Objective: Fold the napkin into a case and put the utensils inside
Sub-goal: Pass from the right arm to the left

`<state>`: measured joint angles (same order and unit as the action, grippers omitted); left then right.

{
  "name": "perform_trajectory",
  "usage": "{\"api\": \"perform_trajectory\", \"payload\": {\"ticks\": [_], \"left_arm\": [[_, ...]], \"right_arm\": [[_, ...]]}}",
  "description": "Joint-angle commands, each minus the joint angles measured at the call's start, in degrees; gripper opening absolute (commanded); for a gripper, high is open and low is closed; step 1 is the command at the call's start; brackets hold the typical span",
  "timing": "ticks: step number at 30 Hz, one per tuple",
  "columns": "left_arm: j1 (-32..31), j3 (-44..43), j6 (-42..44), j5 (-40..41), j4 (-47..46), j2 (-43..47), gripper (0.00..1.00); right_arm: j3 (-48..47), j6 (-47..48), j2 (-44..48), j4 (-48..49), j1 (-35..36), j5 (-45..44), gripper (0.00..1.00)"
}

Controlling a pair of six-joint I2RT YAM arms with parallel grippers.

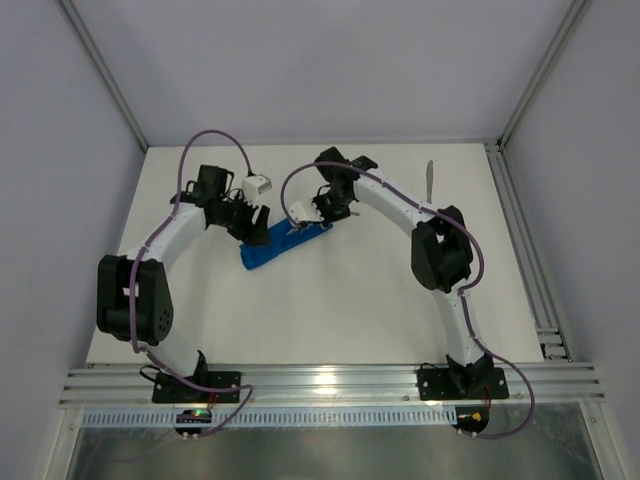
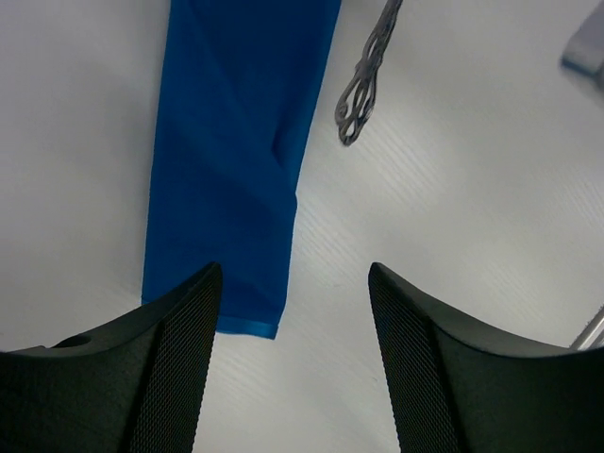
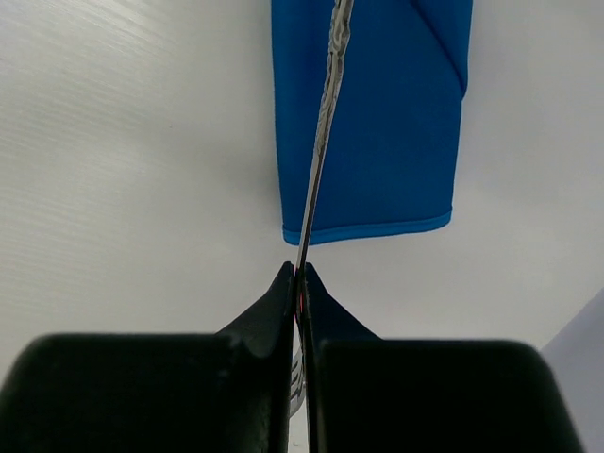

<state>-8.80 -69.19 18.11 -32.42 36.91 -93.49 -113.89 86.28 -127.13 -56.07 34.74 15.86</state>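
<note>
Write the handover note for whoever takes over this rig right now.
Left end effector: open, empty, over one end of the case.
Right end effector: shut on the fork, with the handle pointing along the case; the fork is not inside yet.
Knife: lying on the table at the far right, apart from the case.
Done: case folded.
Left: slide the fork in, then fetch the knife and insert it.

One blue napkin (image 1: 283,246), folded narrow. Two utensils (a fork (image 3: 321,123) over the cloth, a knife (image 1: 430,181) at two o'clock). Two arms: left arm (image 1: 170,235), right arm (image 1: 395,205).
</note>
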Motion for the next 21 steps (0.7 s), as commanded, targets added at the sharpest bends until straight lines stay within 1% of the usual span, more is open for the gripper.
{"api": "perform_trajectory", "payload": {"ticks": [1, 4, 7, 9, 13, 16, 19, 20, 21], "left_arm": [[-3.14, 1.42, 3.42, -4.93, -9.29, 4.02, 0.66], [-5.87, 3.27, 6.23, -6.68, -14.31, 4.63, 0.69], [-6.76, 4.85, 5.8, -9.57, -19.14, 4.64, 0.7], [-6.93, 5.03, 5.71, -9.85, -20.03, 4.37, 0.7], [-7.81, 4.41, 6.06, -10.55, -18.98, 2.88, 0.68], [-9.22, 4.41, 5.19, -8.89, -19.5, 2.62, 0.63], [-9.92, 4.24, 3.78, -7.75, -20.2, 2.53, 0.57], [-10.18, 4.06, 3.43, -6.96, -20.38, 2.35, 0.49], [-10.53, 3.89, 3.42, -6.52, -20.29, 2.18, 0.46]], "right_arm": [[-0.9, 0.03, 3.46, -4.22, -0.64, 6.63, 0.04], [0.76, -1.63, 4.78, -4.4, -0.9, 9.36, 0.04], [4.63, -2.43, 7.5, -2.03, -0.99, 11.64, 0.04], [7.17, -3.22, 9.87, 0.26, -1.25, 14.28, 0.04], [8.59, -3.66, 11.82, 1.41, -1.34, 16.31, 0.04], [8.68, -3.58, 12.61, 1.32, -1.34, 16.66, 0.04], [8.94, -3.4, 12.87, 1.14, -1.08, 15.61, 0.03], [8.94, -3.05, 12.87, 0.79, -0.99, 15.35, 0.04], [9.03, -3.05, 12.96, 0.7, -0.99, 15.34, 0.04]]}}
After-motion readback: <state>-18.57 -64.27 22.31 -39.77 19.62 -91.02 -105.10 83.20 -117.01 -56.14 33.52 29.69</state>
